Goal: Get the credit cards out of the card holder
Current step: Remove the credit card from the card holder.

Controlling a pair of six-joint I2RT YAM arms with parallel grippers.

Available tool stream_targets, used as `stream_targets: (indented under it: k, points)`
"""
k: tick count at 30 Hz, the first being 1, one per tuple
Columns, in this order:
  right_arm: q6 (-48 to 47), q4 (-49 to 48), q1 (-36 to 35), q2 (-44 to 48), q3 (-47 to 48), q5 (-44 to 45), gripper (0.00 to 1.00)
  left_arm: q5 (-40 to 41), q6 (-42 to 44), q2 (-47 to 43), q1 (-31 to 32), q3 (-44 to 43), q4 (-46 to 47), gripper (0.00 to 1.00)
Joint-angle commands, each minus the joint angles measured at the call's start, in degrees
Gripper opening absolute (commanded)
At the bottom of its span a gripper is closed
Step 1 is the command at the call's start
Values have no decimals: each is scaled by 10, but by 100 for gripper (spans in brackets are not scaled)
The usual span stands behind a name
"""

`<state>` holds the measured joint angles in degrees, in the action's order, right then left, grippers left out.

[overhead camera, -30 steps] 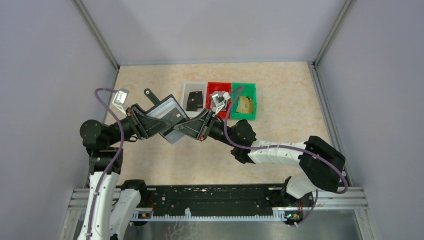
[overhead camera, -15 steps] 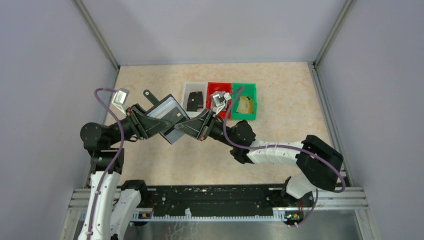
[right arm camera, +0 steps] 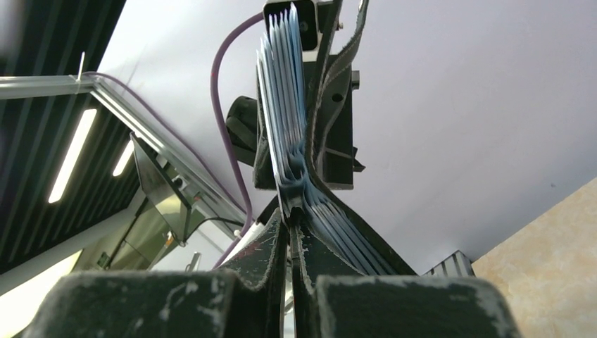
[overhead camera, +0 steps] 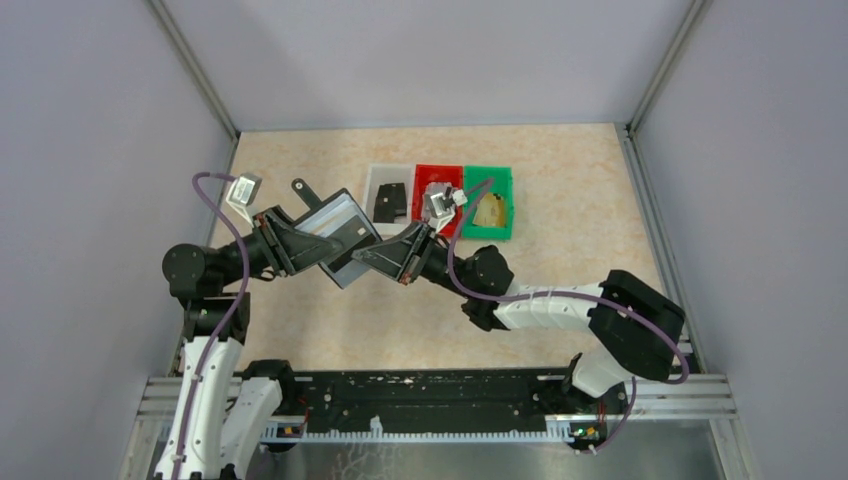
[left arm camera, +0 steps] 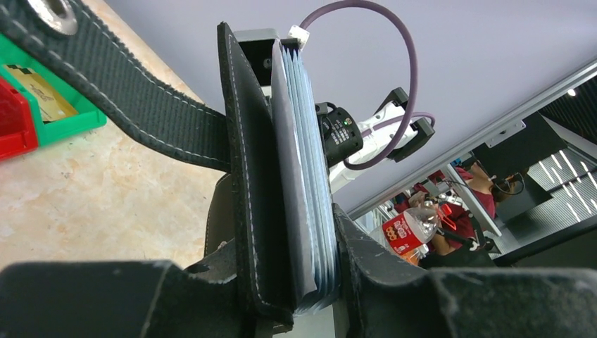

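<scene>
- Above the counter (overhead camera: 400, 320), the left hand (overhead camera: 316, 245) clamps the card holder (overhead camera: 338, 222) aloft, steadying it so the leaves fan open.
- Right hand (right arm camera: 290, 236) pinches tight on a bunch of thin pale-blue leaves (right arm camera: 281, 105); whether a card sits inside, can't tell.
- Stitched black leathery cover, strap tab (overhead camera: 303, 190) sticking out.
- Farther back, a gold-tan card (overhead camera: 490, 212) lies flat in the green bin (overhead camera: 506, 178).

Card holder (overhead camera: 335, 232) aloft, panels fanned — gold card (overhead camera: 489, 212) in green bin (overhead camera: 488, 172)

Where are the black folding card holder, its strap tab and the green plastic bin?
black folding card holder (overhead camera: 335, 215): top view, pale inner panel.
strap tab (overhead camera: 300, 187): top view, rounded end.
green plastic bin (overhead camera: 508, 205): top view, right wall.
</scene>
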<state>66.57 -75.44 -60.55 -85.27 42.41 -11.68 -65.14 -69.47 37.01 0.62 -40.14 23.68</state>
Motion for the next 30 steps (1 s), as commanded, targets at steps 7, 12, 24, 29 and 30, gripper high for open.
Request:
stream_targets:
  k: [7,12,24,29,30]
  points:
    - [-6,-28,-9,-16,-20,17,0,1,-12,-4,4,-17,46,34]
    - [1,-43,-10,-23,-7,13,8,2,-9,-7,4,-14,46,22]
    - [27,-89,1,-29,10,25,30,-7,27,-19,3,-14,15,5]
    - [30,-93,6,-24,23,17,29,-2,73,-23,3,-23,-32,5]
    - [29,-93,5,-24,25,13,29,-1,81,-23,3,-23,-38,5]
